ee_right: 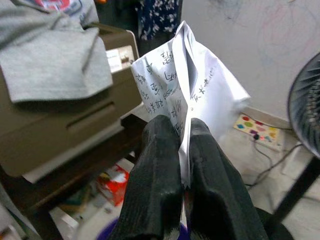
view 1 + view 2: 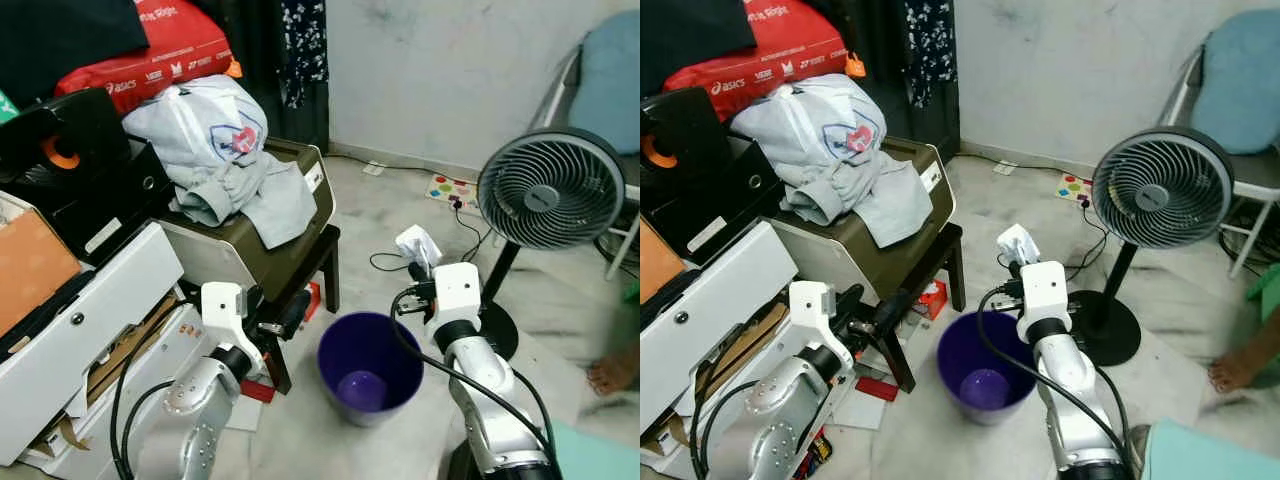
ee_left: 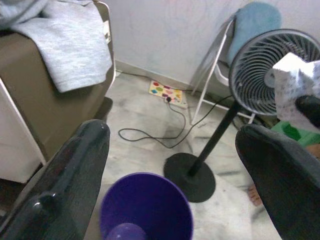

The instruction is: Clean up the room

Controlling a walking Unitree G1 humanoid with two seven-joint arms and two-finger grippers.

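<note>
Purple bin (image 2: 369, 366) at lower centre of the head view, mouth up. Right gripper (image 2: 419, 262) just right of its rim, fingers (image 1: 152, 165) pinched tight on a crumpled paper (image 1: 187, 82) that sticks up beyond the tips. Left gripper (image 2: 283, 318) spread wide, holding nothing (idle). Judgement: carry the paper over the bin's middle before releasing. Fan (image 2: 551, 188) at right, farther back.

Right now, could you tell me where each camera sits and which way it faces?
Left eye, right eye: on the head, looking down past both arms at the purple bin.
Left wrist: between the open left gripper fingers, facing bin and fan.
Right wrist: along the right gripper, shut on a paper.
All share the bin.
</note>
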